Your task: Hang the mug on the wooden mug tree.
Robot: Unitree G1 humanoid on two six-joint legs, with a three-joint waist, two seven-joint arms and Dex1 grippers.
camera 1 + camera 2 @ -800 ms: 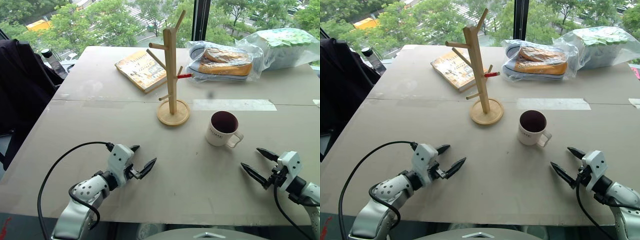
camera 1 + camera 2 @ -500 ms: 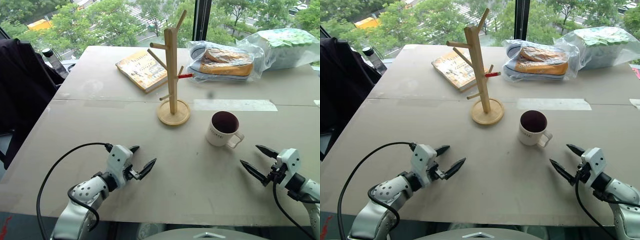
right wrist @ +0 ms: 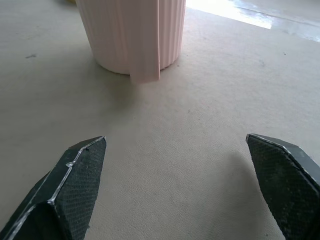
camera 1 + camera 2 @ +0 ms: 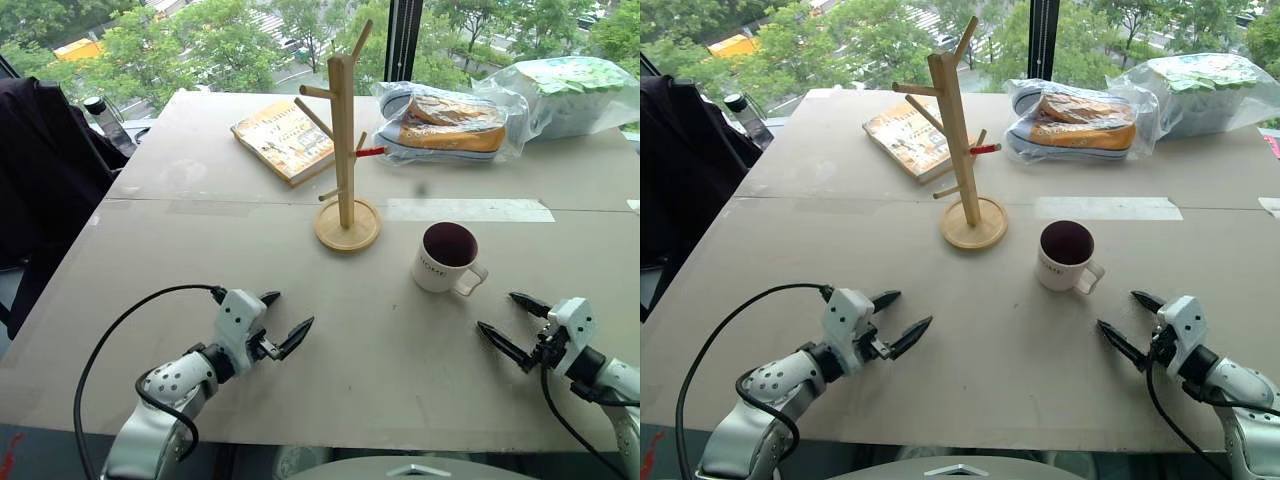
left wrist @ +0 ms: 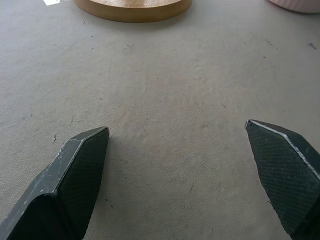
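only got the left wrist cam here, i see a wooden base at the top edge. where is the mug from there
Observer: The mug stands upright on the table, to the right of the wooden mug tree and a little nearer the robot, apart from its base.
Operator: which way is its handle
Observer: The handle points toward the robot's right, at the right gripper.
Operator: is that gripper ready
Observer: Its fingers are spread wide with nothing between them, short of the mug.
Operator: anything hung on the pegs yet
Observer: No, all the pegs are bare.
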